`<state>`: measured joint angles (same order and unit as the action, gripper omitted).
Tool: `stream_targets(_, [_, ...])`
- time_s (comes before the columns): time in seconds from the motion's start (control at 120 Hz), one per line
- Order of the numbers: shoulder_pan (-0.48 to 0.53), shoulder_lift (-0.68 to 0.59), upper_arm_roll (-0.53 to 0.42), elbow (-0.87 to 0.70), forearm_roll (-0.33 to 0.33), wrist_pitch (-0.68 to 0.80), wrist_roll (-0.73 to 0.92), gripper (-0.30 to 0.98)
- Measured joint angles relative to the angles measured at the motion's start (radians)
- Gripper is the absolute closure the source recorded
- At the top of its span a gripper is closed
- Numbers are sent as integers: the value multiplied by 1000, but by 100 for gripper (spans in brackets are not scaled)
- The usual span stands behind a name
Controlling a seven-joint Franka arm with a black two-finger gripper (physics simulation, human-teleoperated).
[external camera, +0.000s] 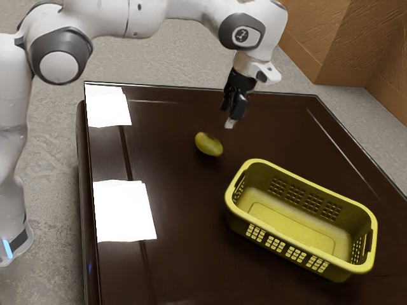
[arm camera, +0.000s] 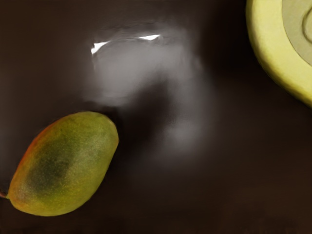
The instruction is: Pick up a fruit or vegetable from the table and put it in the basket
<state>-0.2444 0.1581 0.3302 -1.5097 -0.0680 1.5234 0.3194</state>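
My black gripper [external camera: 233, 113] hangs above the dark table, pointing down; whether it is open or shut cannot be made out. A yellow-green mango [external camera: 208, 144] lies on the tabletop, apart from the gripper and toward the exterior view's left of it. In the wrist view the mango [arm camera: 64, 163] shows a reddish edge, a dark patch and a short stem. The yellow basket [external camera: 301, 178] stands upright on the table, toward the exterior view's lower right, with its inside visible and no fruit in it. A rounded corner of the basket [arm camera: 274, 61] also appears in the wrist view.
The glossy dark table [external camera: 172, 203] carries bright reflections near its edge on the arm's side. Between mango and basket lies a short stretch of bare tabletop. The basket's raised walls stand up from the table. A brown wooden wall [external camera: 337, 38] rises beyond the table.
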Motion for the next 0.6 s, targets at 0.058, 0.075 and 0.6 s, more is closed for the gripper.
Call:
stream_targets(0.058, [-5, -9, 1, -43, 1, 45, 89, 0])
stream_targets(0.075, [-4, -3, 1, -49, 1, 58, 115, 0])
stream_targets(0.6, [-188, -178, 172, -355, 76, 319, 824, 0])
